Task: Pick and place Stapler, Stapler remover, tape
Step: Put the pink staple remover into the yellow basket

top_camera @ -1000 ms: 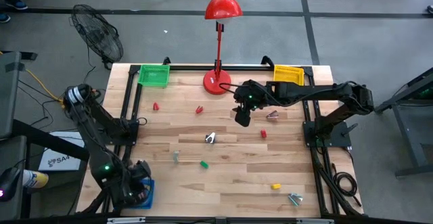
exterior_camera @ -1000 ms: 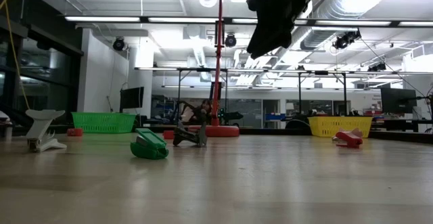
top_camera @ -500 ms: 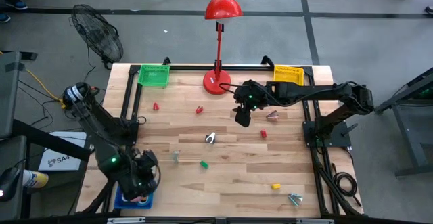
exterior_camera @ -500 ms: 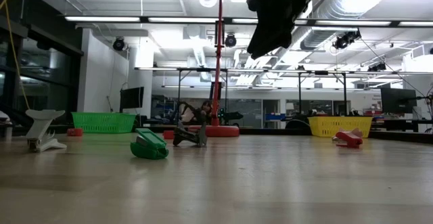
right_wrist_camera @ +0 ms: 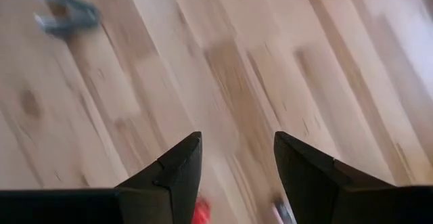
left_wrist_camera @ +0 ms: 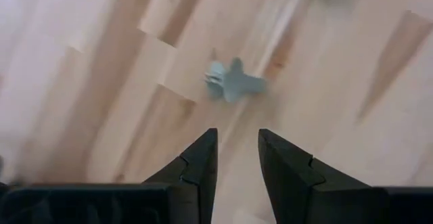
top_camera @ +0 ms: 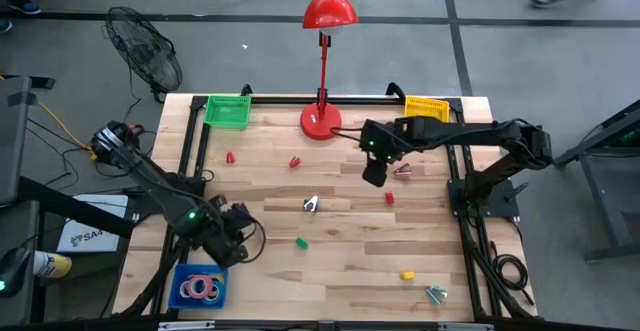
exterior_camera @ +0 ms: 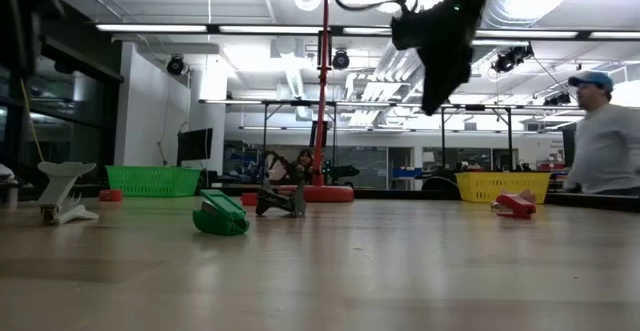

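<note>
While we look straight down from the high view, the tape (top_camera: 199, 288) already sits in the blue bin (top_camera: 180, 274) at the near left corner of the surface (top_camera: 340, 271), so we judge that part done. Small staplers and removers lie scattered and unplaced: a green one (top_camera: 301, 241) near the middle, a grey piece (top_camera: 260, 231) just left of it, a yellow one (top_camera: 407, 275) and a grey one (top_camera: 435, 293) near right, red ones (top_camera: 294, 161) farther back. The green basket (top_camera: 228, 111) and yellow basket (top_camera: 426, 108) at the far edge look empty to us. The left end effector (top_camera: 243, 243) hovers beside the grey piece; the right end effector (top_camera: 374, 174) hangs over the far right.

Down at the low view, the green stapler (exterior_camera: 220, 216) rests on the wood, and the right arm hangs high above, carrying nothing we can see.

From the left wrist, the fingers stand slightly apart and empty, the grey remover (left_wrist_camera: 233, 84) just ahead.

From the right wrist, the fingers are partly open, holding nothing over bare wood. Most of the job is left, we reckon.
</note>
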You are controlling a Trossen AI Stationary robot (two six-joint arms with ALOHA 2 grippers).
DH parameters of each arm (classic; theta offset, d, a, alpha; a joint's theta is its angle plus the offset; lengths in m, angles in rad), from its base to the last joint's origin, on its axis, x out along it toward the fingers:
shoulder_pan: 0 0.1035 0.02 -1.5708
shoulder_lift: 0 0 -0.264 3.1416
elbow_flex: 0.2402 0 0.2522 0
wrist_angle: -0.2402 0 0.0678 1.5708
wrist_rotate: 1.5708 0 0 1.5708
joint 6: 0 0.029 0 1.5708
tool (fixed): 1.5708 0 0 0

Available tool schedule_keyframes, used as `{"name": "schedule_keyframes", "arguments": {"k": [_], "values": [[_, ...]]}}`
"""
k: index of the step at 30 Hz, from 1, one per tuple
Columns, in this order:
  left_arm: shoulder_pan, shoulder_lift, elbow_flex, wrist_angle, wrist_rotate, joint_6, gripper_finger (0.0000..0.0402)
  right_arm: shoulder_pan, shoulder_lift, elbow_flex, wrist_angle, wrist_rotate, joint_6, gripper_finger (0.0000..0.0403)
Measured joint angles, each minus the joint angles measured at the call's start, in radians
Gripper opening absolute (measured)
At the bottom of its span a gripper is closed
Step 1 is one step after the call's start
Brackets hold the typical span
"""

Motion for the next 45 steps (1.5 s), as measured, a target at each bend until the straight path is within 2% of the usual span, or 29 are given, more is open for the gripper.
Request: {"name": "schedule_keyframes", "arguments": {"k": [8, 17, 24, 30, 37, 41, 45], "values": [[0.147, -0.06, 0.0, -0.068, -0.078, 0.216, 0.0104, -0.03, 0.0, 0.0, -0.169, 0.001, -0.163, 0.0177], [0.352, -0.141, 0.0, -0.068, -0.086, 0.534, 0.0104, -0.091, 0.0, 0.0, -0.303, 0.002, -0.35, 0.018], [0.493, -0.172, 0.0, -0.068, -0.056, 0.72, 0.0104, -0.112, 0.0, 0.0, -0.371, 0.001, -0.43, 0.0236], [0.588, -0.17, 0.0, -0.066, -0.009, 0.826, 0.0104, -0.11, 0.0, -0.087, -0.354, -0.005, -0.511, 0.0289], [0.676, -0.179, -0.001, -0.065, 0.002, 0.933, 0.0104, -0.11, 0.001, -0.22, -0.288, 0.08, -0.524, 0.0294], [0.733, -0.178, 0.0, -0.063, 0.034, 0.992, 0.0104, -0.107, 0.001, -0.248, -0.225, 0.047, -0.556, 0.0294], [0.775, -0.177, 0.0, -0.06, 0.058, 1.04, 0.0104, -0.097, 0.001, -0.28, -0.12, 0.027, -0.66, 0.0294]]}}
